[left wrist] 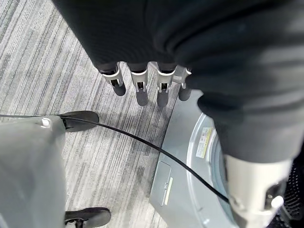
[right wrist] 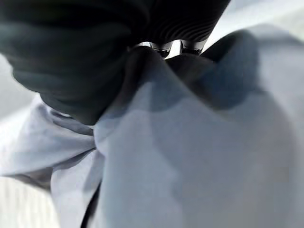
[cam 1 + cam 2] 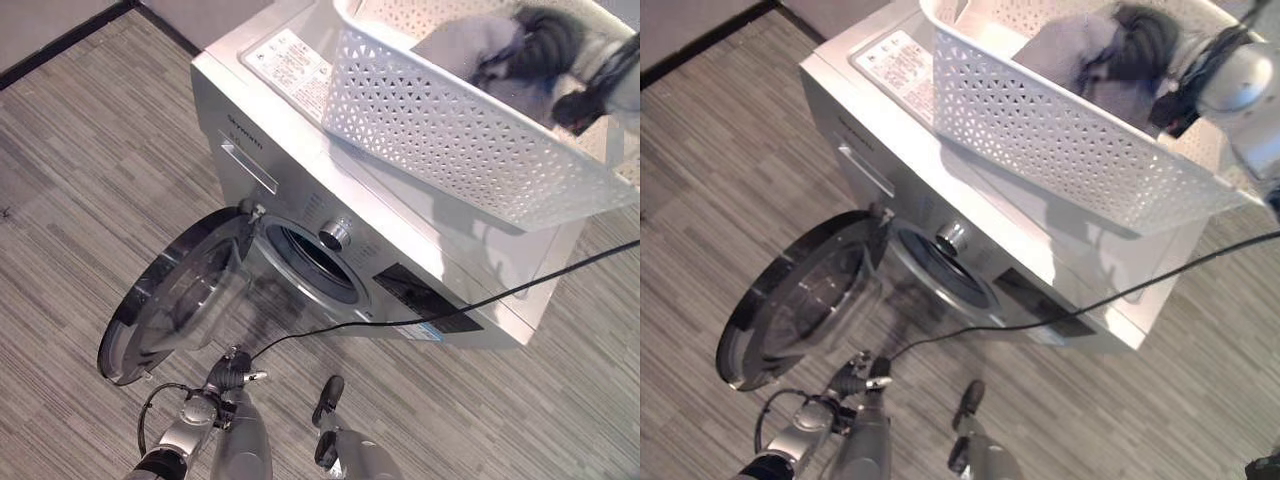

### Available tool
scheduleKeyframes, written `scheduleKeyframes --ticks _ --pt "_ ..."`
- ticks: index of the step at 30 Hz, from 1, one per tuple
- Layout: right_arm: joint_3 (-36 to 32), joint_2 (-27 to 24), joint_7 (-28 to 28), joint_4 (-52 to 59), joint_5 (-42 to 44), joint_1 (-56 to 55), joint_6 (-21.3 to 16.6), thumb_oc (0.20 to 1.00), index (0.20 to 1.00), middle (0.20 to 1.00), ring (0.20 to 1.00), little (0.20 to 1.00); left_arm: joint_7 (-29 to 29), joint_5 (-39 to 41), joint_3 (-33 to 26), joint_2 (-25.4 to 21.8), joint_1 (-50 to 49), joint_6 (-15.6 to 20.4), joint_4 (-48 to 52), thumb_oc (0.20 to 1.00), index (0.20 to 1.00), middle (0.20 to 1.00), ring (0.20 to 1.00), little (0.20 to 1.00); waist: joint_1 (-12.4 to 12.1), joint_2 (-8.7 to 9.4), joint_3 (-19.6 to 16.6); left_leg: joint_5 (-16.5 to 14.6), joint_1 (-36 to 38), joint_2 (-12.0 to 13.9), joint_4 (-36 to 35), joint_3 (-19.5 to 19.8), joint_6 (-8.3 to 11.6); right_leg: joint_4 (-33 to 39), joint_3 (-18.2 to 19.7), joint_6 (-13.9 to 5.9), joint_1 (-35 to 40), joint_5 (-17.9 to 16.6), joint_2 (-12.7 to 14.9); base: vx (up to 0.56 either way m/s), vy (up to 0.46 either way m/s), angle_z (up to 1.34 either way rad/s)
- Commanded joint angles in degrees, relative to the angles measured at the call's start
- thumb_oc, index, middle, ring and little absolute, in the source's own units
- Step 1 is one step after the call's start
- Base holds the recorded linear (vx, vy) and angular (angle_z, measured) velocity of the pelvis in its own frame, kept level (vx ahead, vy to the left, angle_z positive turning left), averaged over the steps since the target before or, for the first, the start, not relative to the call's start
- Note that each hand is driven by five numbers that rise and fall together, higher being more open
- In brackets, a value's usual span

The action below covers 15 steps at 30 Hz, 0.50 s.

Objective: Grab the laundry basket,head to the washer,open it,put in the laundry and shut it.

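The white laundry basket [image 3: 470, 130] is sitting on the washer [image 3: 300, 200], whose door [image 3: 175, 300] is hanging open. The right robot hand [image 3: 545, 40] is reaching into the grey laundry [image 2: 190, 142], its fingers gripping the cloth; loading and shutting are remaining. The left robot hand [image 1: 142, 80] is hanging with relaxed fingers.

washer [image 3: 300, 190] stands on striped floor [image 3: 100, 180]; basket [image 3: 450, 130] sits on top.
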<state>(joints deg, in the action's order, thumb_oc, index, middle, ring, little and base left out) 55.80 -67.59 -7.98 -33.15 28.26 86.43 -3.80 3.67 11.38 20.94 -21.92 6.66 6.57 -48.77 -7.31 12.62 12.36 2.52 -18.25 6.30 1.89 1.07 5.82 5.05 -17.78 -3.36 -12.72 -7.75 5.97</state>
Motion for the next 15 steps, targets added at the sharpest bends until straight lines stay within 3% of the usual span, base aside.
scheduleKeyframes --ticks 1,8,15 --pt "-5.41 -1.47 7.82 -3.57 3.73 2.61 -3.69 0.2 0.2 0.2 0.2 0.2 0.48 1.23 1.85 0.48 0.72 1.7 -2.84 1.0 1.0 1.0 1.0 1.0 0.91 -1.09 -3.44 2.9 2.14 1.06 -6.89 0.8 0.4 -1.05 0.17 -5.04 9.1 8.4 1.16 0.03 0.001 -0.01" --pt "-13.43 1.04 15.52 -4.73 -0.61 4.02 -3.6 0.2 0.2 0.2 0.2 0.2 1.1 0.57 1.02 0.68 0.59 0.53 -5.35 1.0 1.0 1.0 1.0 1.0 2.09 -1.3 -6.23 1.63 4.85 0.73 -6.89 0.25 -0.25 -1.41 0.73 -5.02 11.08 9.04 1.38 0.04 0.008 -0.02" --pt "-26.24 2.01 27.73 -1.24 -11.06 -0.34 -2.67 0.2 0.2 0.2 0.2 0.2 1.76 -0.79 1.53 1.06 0.52 -0.74 -2.41 1.0 1.0 1.0 1.0 1.0 3.07 -2.34 -9.13 -0.02 7.97 0.12 -6.89 -0.04 -1.0 -1.3 1.34 -5.09 13.79 9.8 1.65 0.05 0.015 0.0"
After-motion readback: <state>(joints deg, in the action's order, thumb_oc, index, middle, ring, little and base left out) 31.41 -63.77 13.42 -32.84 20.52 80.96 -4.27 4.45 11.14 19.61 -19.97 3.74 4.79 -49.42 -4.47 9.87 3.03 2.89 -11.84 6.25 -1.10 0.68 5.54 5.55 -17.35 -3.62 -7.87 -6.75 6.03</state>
